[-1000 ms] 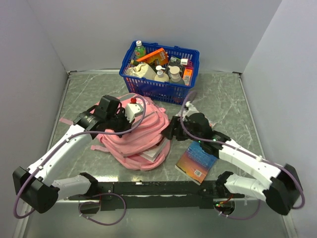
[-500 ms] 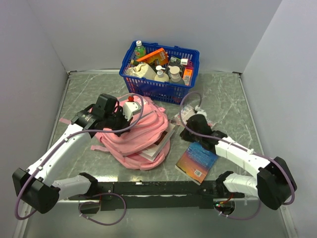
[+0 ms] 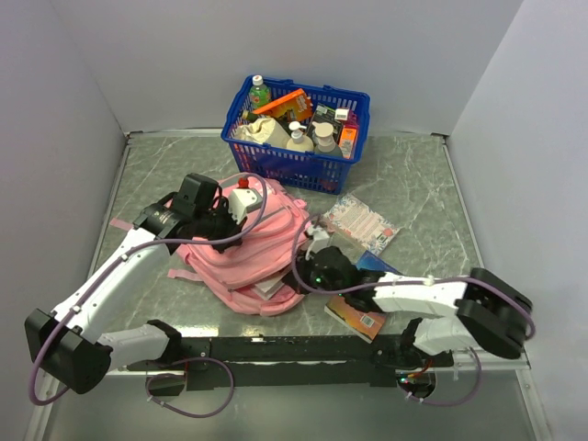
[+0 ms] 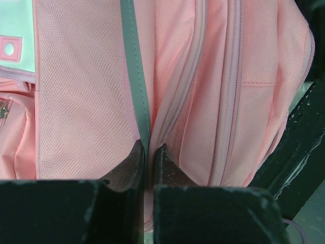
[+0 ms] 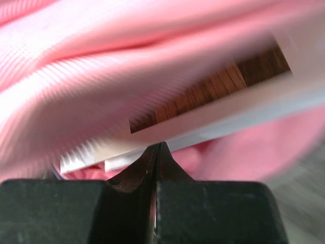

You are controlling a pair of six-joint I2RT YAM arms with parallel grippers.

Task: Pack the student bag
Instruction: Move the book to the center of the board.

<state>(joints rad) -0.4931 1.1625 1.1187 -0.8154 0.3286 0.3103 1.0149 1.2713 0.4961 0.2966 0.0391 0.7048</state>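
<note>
The pink student bag (image 3: 266, 234) lies on the table left of centre, its opening facing the near right. My left gripper (image 3: 223, 226) rests on its top and is shut on a fold of pink fabric beside the grey zip trim (image 4: 133, 76); the left gripper (image 4: 149, 151) shows the fold pinched between its tips. My right gripper (image 3: 310, 268) lies low at the bag's opening, shut with nothing between its fingers. Its view is blurred, with the right gripper (image 5: 158, 147) tip-on against the white edge of a book (image 5: 213, 119) lying inside the bag.
A blue and orange book (image 3: 360, 310) lies partly under my right arm near the front edge. A floral book (image 3: 362, 220) lies right of the bag. The blue basket (image 3: 276, 158) full of bottles and boxes stands at the back.
My right gripper has shut and swung from the bag's right side down to its opening, uncovering the floral book. The book sticking out of the bag sits further in. The left arm holds still.
</note>
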